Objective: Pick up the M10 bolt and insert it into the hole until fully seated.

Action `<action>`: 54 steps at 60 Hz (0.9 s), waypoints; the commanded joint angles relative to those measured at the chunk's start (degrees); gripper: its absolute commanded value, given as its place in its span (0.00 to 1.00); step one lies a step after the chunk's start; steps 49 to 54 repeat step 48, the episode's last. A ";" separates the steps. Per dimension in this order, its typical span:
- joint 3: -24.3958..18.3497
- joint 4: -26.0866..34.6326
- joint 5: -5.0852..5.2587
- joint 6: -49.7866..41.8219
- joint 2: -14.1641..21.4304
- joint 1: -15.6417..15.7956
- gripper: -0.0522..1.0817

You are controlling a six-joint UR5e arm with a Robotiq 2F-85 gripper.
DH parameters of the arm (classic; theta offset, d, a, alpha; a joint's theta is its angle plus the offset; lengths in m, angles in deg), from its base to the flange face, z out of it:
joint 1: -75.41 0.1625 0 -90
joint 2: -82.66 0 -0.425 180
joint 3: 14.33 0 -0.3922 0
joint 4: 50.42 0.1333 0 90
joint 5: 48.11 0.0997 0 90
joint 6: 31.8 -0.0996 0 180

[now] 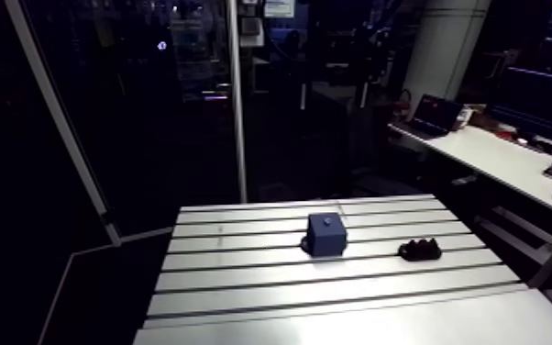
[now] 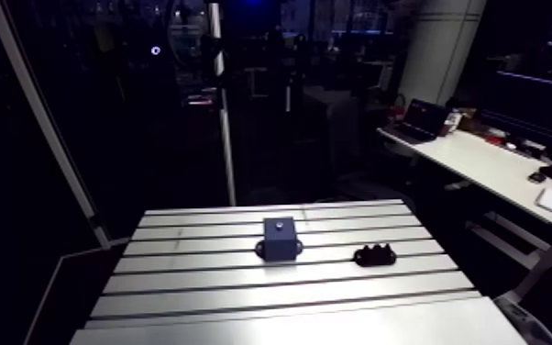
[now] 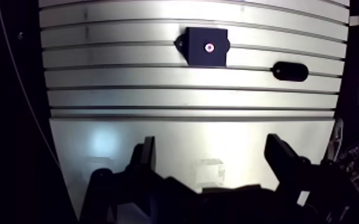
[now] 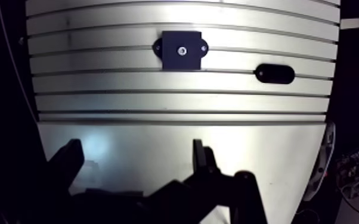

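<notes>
No sure sight of bolt: only a dark lumpy piece [image 1: 419, 249] on table [image 3: 128, 128], well ahead of pincer [image 3: 212, 146] and off toward one finger [image 3: 280, 156]. Prob. the bolt or its holder, too dim to tell. Dark block [image 3: 195, 55] w/ hole [image 3: 209, 47] in top face sits straight ahead, a bit farther out than lumpy piece, apart from it w/ bare slots [image 3: 158, 88] btwn. Pincer wide open, nothing btwn fingers, over plain near strip of table, far from both.

Risks, as judged:
- Dark on dark, so easy to misread where bolt sits and close on holder or on air.
- Off-centre grip or grip on threads: bolt tilts, meets hole rim askew, jams before seating.
- Weak hold: slips on lift, or gets pushed up in fingers during insertion.
- Fast descent: fingertip catches a slot.
- Cannot tell if block is fixed down; if loose, a side push shifts it and hole moves off line.
</notes>
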 commanded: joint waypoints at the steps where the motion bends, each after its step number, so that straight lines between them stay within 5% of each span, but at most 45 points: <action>1: 0.75 -0.01 -0.24 0.28 0.97 0.09 0.06; 54: 1.47 -0.27 -0.06 0.39 0.90 0.00 0.06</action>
